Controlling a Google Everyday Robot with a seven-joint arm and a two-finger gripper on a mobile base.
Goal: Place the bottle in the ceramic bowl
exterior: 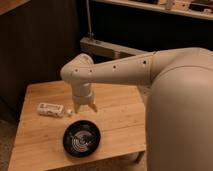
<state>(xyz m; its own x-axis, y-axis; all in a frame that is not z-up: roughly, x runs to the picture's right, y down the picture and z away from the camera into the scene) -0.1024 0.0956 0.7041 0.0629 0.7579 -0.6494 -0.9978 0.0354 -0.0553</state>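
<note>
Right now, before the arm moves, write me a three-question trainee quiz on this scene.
1. True or false: the bottle already lies in the bowl.
2. Pick one: the gripper is A) inside the bowl, B) above the table, beside the bottle, C) out past the table's edge.
3. Fill in: the bottle lies on its ____.

Key: 1 false; 2 B; 3 side.
</note>
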